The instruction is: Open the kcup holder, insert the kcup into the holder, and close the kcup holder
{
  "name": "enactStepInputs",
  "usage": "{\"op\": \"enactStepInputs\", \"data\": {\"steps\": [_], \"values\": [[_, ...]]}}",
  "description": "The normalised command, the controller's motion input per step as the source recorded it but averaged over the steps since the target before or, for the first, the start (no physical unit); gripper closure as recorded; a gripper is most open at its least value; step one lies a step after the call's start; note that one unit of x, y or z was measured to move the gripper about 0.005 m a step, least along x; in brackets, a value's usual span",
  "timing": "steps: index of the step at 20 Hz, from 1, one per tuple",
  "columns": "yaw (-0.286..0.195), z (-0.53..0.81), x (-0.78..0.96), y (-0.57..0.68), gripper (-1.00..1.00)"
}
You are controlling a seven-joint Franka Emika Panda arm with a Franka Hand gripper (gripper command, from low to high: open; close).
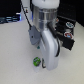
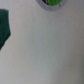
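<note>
Pincer: my pincer point(image 1: 44, 63) hangs low over the bench at the end of my arm; the exterior view is too blurred to show its fingers, and the wrist view shows none of them, so I cannot tell whether it is released or clenched.
Kcup: the kcup point(image 1: 36, 62), a small bright-green pod, lies on the bench just beside my pincer, toward the exterior view's left; whether they touch I cannot tell. In the wrist view it shows as a round green-and-white pod point(image 2: 52, 2) cut off by the picture's edge.
Arm: my arm point(image 1: 46, 27), a broad grey-white column, fills the middle of the exterior view and bends down toward the pod.
Kcup holder: the kcup holder point(image 1: 66, 31), a black boxy unit, stands behind my arm at the exterior view's right, well apart from the pod, partly hidden by me.
Bench: the bench point(image 1: 15, 50) is a plain white surface.
Green shape: a dark green shape point(image 2: 4, 27) sits at the edge of the wrist view; what it is I cannot tell.
</note>
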Motion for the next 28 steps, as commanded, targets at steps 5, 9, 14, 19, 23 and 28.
{"op": "enactStepInputs", "data": {"steps": [5, 9, 14, 19, 23, 28], "values": [[-0.153, -0.16, 0.38, -0.25, -1.00], [-0.053, -0.06, 0.07, -0.33, -1.00], [-0.014, -0.06, -0.06, -0.26, -1.00], [-0.012, -0.08, -0.03, -0.23, -1.00], [-0.037, -0.04, 0.06, -0.09, -1.00], [-0.033, -0.03, 0.06, -0.01, 1.00]]}}
